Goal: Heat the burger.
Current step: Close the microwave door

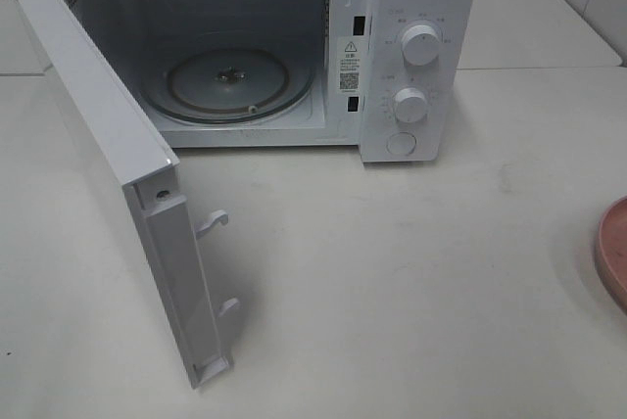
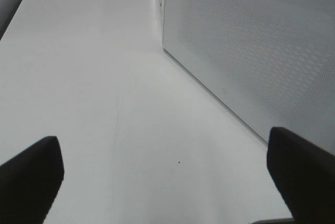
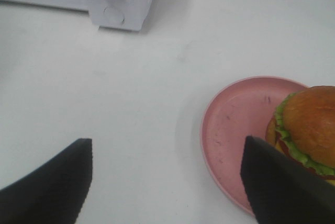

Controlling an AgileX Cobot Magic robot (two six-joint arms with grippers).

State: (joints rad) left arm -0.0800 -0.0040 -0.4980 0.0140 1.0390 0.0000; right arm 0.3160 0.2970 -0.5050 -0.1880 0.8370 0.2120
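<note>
- Right gripper (image 3: 166, 182) hangs with jaws spread wide, nothing between them; the burger (image 3: 309, 130) sits on the pink plate (image 3: 235, 124), just beside one finger.
- Left gripper (image 2: 167, 177) is spread wide too, over bare table (image 2: 94, 77), the microwave door (image 2: 251, 51) close alongside.
- Microwave (image 1: 411, 57) stands open, glass turntable (image 1: 230, 81) bare.

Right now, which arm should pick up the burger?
Right. Its end effector is open beside the burger on the pink plate. The left end effector, also open, sits by the microwave door, no burger in view.
</note>
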